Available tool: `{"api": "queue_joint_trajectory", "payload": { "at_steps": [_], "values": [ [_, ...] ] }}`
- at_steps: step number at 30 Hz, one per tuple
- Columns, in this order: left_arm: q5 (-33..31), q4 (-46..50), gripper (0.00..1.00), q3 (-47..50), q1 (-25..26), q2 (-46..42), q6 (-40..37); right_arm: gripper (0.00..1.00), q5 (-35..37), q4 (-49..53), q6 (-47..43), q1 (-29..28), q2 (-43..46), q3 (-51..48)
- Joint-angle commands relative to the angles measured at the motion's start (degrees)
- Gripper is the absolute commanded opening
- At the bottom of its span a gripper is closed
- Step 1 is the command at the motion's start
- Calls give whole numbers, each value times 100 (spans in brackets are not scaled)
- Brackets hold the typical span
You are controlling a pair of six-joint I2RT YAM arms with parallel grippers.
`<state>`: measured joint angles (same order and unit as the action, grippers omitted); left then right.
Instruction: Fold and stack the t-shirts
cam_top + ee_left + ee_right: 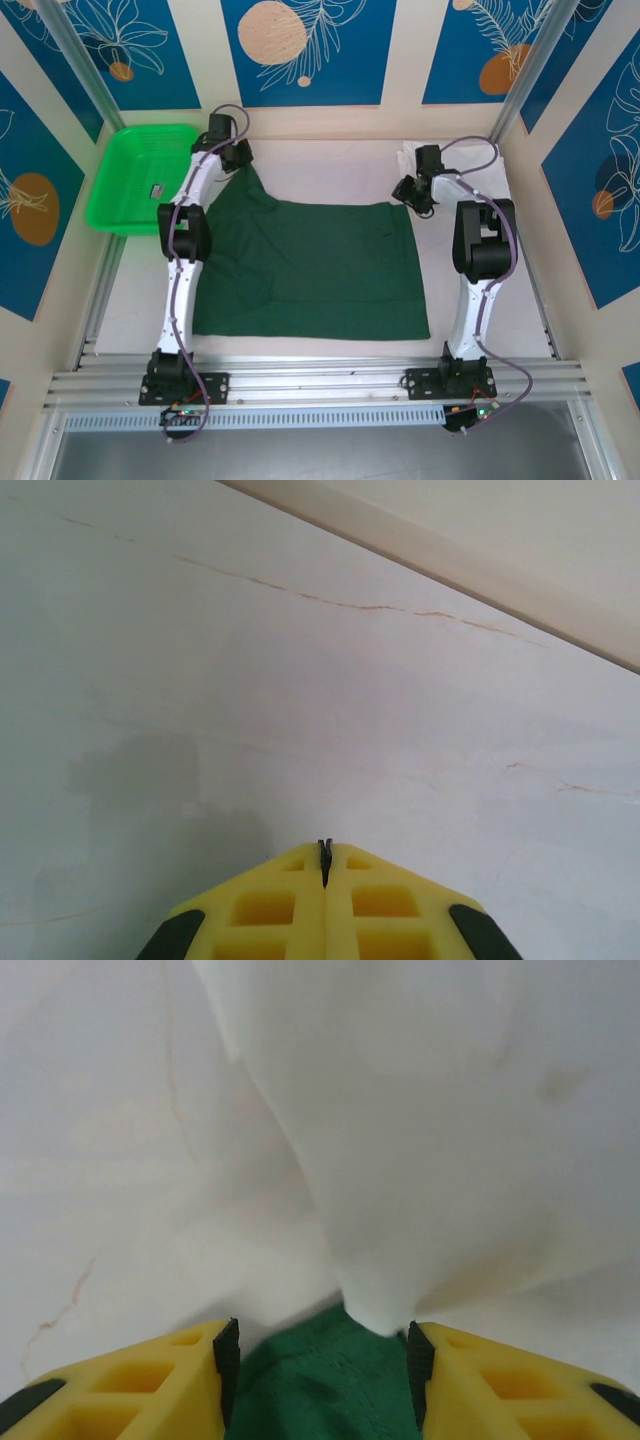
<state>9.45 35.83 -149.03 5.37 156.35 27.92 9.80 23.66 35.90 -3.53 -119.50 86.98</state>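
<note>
Top view: we see the dark green t-shirt (310, 270) lying flat mid-frame on the worktop (330, 170). Its upper-left corner rises in a narrow peak to the left claw (238, 160). The right claw (412, 193) sits at the shirt's upper-right corner. The white t-shirt (406, 155) is crumpled in the upper right of the frame, just behind the right claw and partly hidden by that arm. A bright green basket (150, 131) is at upper left beside the left arm, apart from both shirts. There is a small dark item in it, too small for us to identify.

Left wrist view: the left claw's yellow fingers (270, 905) are pressed fully together at bottom centre. Bare worktop lies ahead, with a pale strip crossing the upper right corner. We can't tell from here whether any cloth is pinched.

Right wrist view: the right claw's fingers (150, 1380) stand roughly half apart at the bottom of the frame. Bunched dark green cloth fills the gap and touches both pads, but the dark green t-shirt is not yet gripped. The white t-shirt takes up the centre and right, narrowing to a tip that meets the green cloth just ahead of the claw. Bare worktop is on the left.
</note>
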Motion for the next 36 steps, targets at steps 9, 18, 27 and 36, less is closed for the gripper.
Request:
{"api": "queue_joint_trajectory", "payload": {
  "at_steps": [9, 18, 27, 36],
  "values": [
    [83, -226, 0, 338, -54, -506, -99, 45, 359, 884, -277, -209, -545, 779],
    [96, -235, 0, 340, -54, -493, -99, 44, 791, 1148, -189, -249, -603, 877],
    [109, -244, 0, 339, -55, -485, -96, 39, 751, 1589, -295, -297, -984, 1407],
    [162, -257, 0, 340, -54, -497, -76, 38, 849, 1605, -397, -430, -967, 1369]
  ]
}}
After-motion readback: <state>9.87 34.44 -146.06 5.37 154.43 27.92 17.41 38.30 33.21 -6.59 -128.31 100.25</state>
